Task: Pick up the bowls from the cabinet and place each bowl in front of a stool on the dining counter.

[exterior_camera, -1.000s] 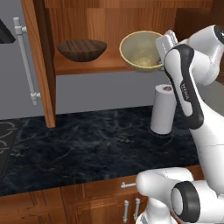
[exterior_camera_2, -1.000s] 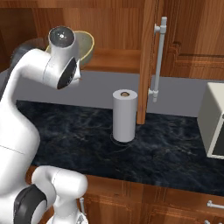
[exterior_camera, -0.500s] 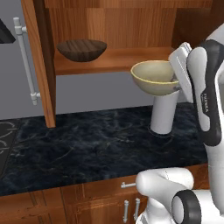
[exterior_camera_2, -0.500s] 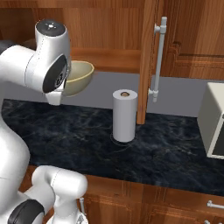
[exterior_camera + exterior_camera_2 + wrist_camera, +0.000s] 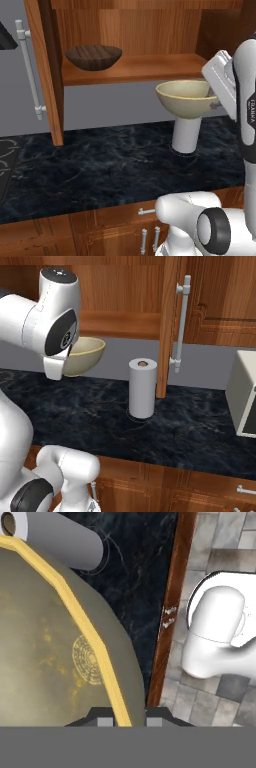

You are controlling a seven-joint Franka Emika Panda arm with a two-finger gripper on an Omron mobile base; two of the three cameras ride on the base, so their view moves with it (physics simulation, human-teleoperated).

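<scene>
On shelf (image 5: 130, 67): one brown bowl (image 5: 93, 56); gripper (image 5: 127, 714) probably grips one cream bowl (image 5: 187, 98).

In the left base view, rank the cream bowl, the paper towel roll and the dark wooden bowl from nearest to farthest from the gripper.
1. cream bowl: held at its rim by the gripper, out in front of the cabinet.
2. paper towel roll: standing on the counter just below the held bowl.
3. dark wooden bowl: on the cabinet shelf, far to the left.
</scene>
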